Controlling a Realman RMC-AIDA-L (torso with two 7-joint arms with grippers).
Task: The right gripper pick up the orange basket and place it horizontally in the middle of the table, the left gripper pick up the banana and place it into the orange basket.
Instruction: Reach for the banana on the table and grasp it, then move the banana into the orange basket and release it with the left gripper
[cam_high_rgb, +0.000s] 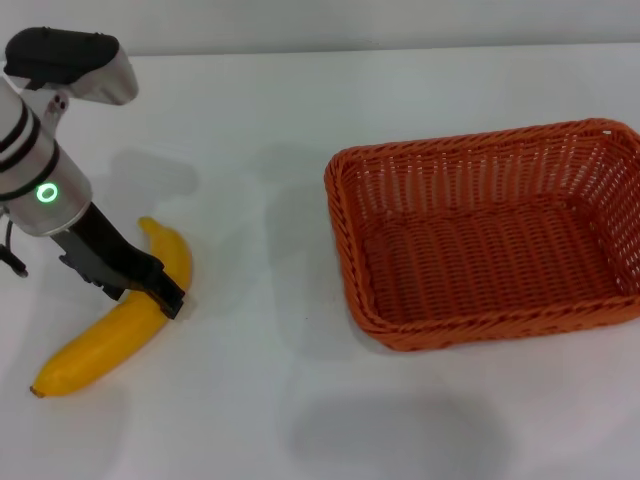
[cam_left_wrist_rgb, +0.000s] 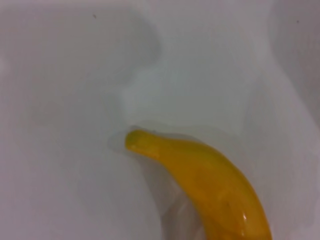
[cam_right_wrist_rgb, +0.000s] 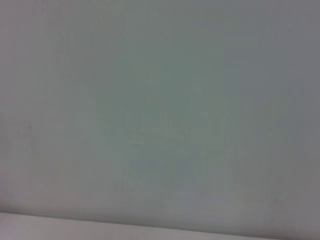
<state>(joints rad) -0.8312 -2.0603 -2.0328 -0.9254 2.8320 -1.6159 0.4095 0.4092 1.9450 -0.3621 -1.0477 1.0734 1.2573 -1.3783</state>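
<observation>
Banana (cam_high_rgb: 110, 335), yellow, smooth, curved: lay under the black left gripper (cam_high_rgb: 165, 298), fingers seemingly straddling it; whether it gripped could not be told. Orange woven basket (cam_high_rgb: 490, 235) sat well away; lifting judged next.

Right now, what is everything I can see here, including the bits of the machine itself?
banana: one, yellow-orange, lying on the table at the robot's left, outside the basket.
orange basket: one, burnt orange woven, empty, standing on the table at the robot's right.
table: one, plain white, under everything.
left gripper: one, black, on the silver arm with a green ring light, down at the banana's middle; whether it grips cannot be told.
right gripper: not in view; its wrist camera shows only a blank pale surface.
</observation>
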